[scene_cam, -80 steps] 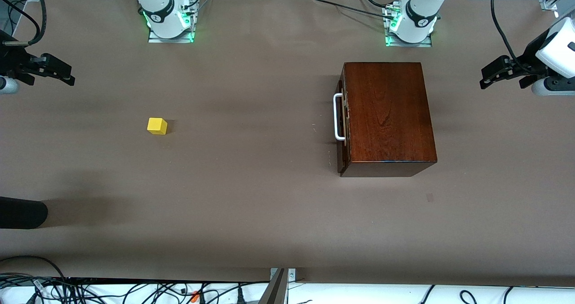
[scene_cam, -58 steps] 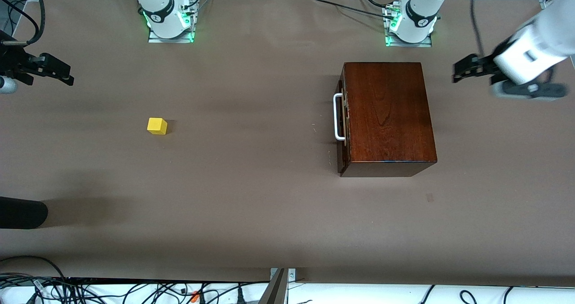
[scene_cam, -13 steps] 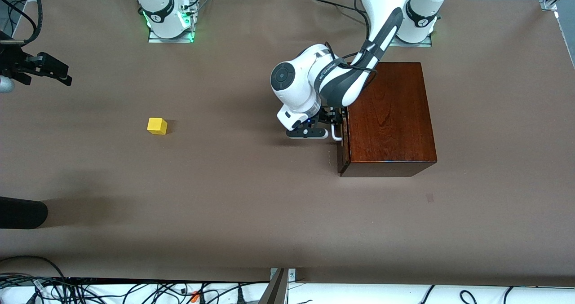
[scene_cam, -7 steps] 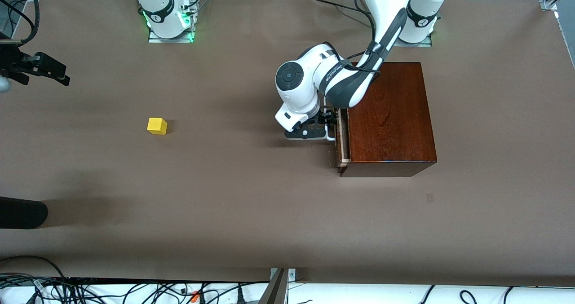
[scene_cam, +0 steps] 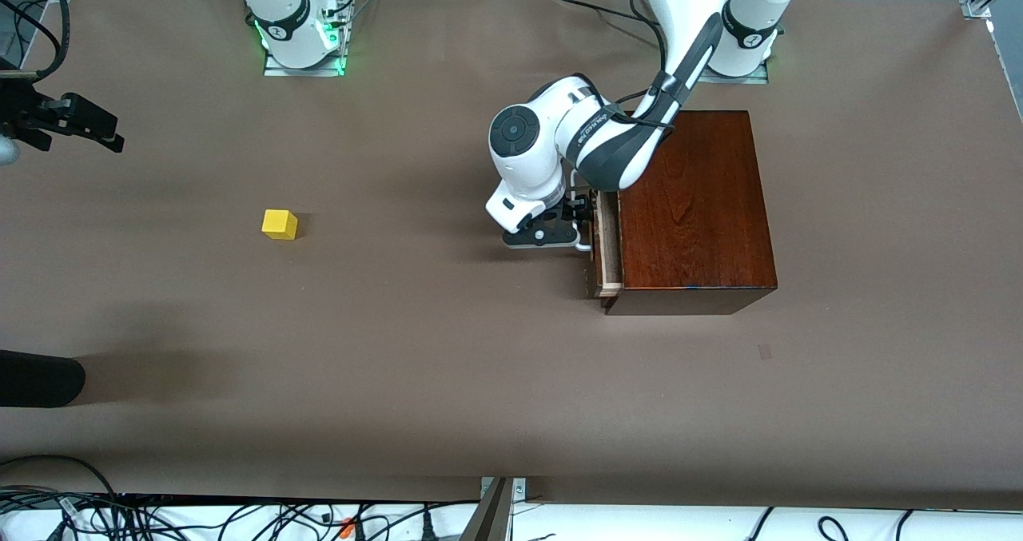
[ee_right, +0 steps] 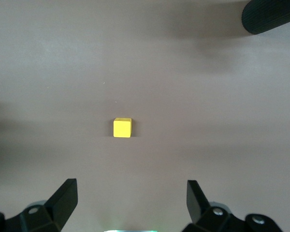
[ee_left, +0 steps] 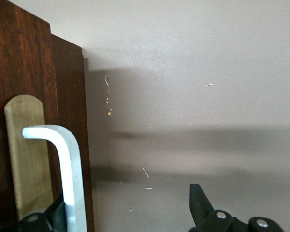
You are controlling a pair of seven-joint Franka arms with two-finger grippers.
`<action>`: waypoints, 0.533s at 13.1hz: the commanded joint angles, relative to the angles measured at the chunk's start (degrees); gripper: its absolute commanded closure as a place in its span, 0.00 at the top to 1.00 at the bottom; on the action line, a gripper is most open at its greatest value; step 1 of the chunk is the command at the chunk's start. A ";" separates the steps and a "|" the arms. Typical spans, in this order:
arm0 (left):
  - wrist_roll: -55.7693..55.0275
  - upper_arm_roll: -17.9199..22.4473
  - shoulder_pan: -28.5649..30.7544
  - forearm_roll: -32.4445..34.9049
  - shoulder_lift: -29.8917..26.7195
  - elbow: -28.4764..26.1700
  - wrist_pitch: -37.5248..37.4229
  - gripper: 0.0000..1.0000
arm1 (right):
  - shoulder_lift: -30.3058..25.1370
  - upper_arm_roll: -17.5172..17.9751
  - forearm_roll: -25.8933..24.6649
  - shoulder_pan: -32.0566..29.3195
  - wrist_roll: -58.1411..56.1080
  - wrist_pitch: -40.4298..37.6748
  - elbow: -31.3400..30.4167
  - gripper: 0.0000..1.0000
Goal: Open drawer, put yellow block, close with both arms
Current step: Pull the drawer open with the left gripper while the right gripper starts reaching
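The left tool [scene_cam: 577,223] hangs spread, one finger hooking the white U-bar handle [ee_left: 63,159] of the barely-open drawer [scene_cam: 605,245]. At nine o'clock from it, the matte yellow block [scene_cam: 280,224] sits on the brown counter [scene_cam: 447,349], below the waiting, wide-spread right tool [ee_right: 130,200]

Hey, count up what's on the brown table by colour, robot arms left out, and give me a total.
Yellow: 1, the small yellow cube block.
Dark reddish-brown: 1, the polished wooden box, its pale-wood-lined drawer pulled slightly out.
White: 1, the white U-shaped bar handle on that drawer front.
Black: 1, the cylinder at the table's left edge.
Total: 4.
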 commanded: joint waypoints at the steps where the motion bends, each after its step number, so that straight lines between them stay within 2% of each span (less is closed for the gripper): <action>1: -0.40 -0.63 -1.40 -5.27 2.42 1.41 10.93 1.00 | 0.09 0.33 0.25 -0.65 0.45 -0.06 0.84 1.00; 7: -3.39 -0.63 -1.84 -6.50 3.12 1.49 14.53 1.00 | 0.09 0.33 0.25 -0.74 0.36 -0.05 0.76 1.00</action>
